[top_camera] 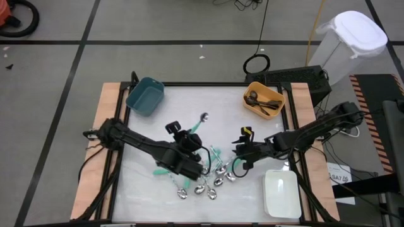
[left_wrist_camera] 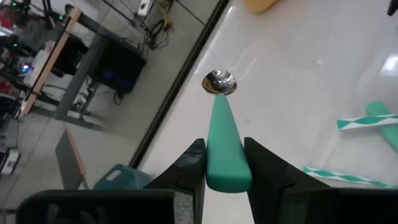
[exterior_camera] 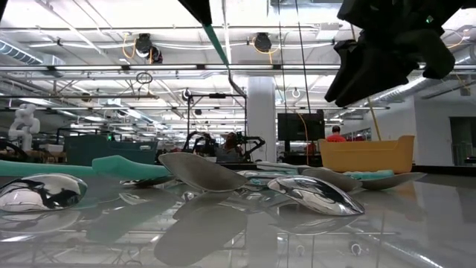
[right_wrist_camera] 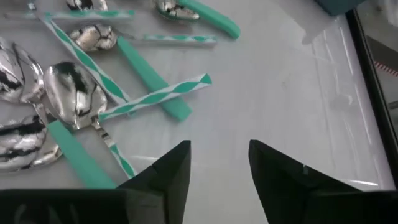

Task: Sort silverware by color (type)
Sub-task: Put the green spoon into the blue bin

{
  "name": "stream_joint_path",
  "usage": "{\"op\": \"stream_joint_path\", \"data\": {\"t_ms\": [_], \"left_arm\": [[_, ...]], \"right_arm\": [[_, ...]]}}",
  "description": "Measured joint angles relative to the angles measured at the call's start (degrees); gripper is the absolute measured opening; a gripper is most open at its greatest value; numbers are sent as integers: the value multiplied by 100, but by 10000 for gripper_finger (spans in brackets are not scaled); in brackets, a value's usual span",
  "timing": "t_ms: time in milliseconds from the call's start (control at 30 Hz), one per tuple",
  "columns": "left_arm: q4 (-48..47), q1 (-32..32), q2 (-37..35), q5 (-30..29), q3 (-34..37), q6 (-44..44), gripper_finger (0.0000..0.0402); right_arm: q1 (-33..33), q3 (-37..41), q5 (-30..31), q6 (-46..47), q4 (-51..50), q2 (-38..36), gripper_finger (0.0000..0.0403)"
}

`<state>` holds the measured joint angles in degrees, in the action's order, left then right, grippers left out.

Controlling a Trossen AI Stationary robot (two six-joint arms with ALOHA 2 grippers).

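My left gripper is raised over the table's middle and shut on a teal-handled spoon, whose silver bowl points toward the far edge. Its teal handle slants down from the top of the low view. My right gripper hangs open over bare tabletop, right of the heap, with nothing between its fingers. The rest of the silverware lies in a heap on the table: shiny spoons, teal handles and green-and-white striped handles. My left gripper pinches the wide free end of the spoon's teal handle between its two fingers. The spoon runs forward along the fingers, bowl farthest from the gripper. It is lifted clear of the table and slants downward.
A teal bin stands at the far left. An orange bin holding dark utensils stands at the far right, and a white bin at the near right. Bare tabletop lies between the heap and the far bins.
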<state>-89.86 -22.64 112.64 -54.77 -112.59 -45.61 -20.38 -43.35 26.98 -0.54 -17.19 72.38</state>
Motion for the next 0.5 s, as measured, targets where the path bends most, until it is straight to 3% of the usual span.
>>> {"op": "stream_joint_path", "data": {"t_ms": [167,500], "left_arm": [[-1,7,-674,-154,535,103,81],[811,214,-3146,-230,3545,-951,81]], "right_arm": [[0,0,-8,-14,-28,-61,155],[0,0,-20,13,-114,-61,155]]}}
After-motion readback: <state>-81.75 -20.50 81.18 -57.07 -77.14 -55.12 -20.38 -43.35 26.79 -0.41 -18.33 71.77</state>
